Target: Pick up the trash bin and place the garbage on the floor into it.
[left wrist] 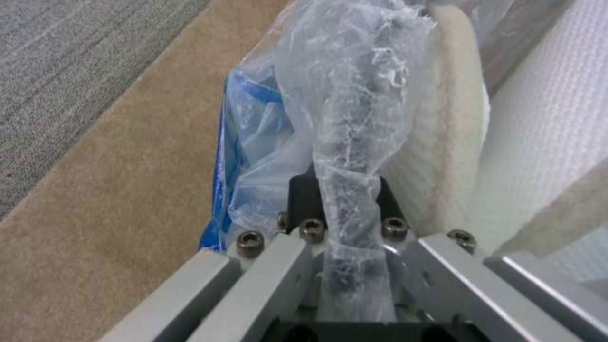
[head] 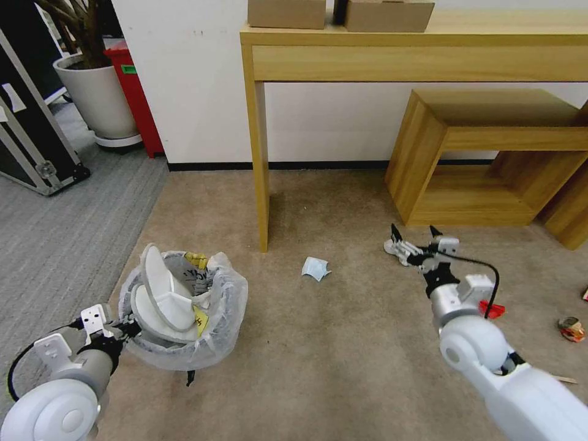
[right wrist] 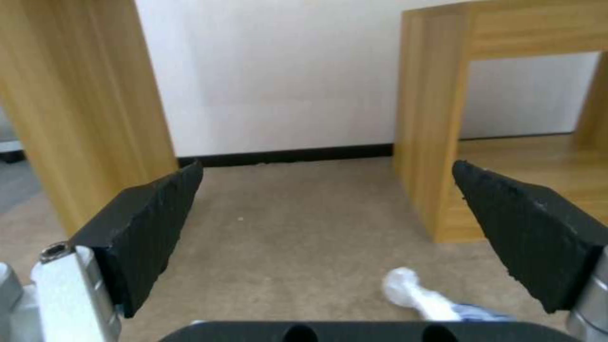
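Note:
The trash bin (head: 184, 331), lined with a crinkly white bag, sits tilted at the lower left. Two white slippers (head: 160, 294) and some yellow scraps lie inside it. My left gripper (head: 125, 327) is shut on the bin's bag-covered rim (left wrist: 345, 156), next to a slipper (left wrist: 456, 142). My right gripper (head: 416, 236) is open and level, high above a crumpled white piece of garbage (head: 397, 250) on the carpet, which lies beyond the fingers (right wrist: 418, 297). A blue-white face mask, a red wrapper (head: 493, 309), a crushed red-white cup (head: 571, 329) and a wooden stick (head: 563, 380) also lie on the floor.
A tall wooden desk leg (head: 260, 184) stands between the bin and the right gripper. A low wooden shelf (head: 478, 153) stands close behind the right gripper. A potted plant (head: 98, 92), a red container (head: 138, 98) and a black case (head: 30, 141) stand at the far left.

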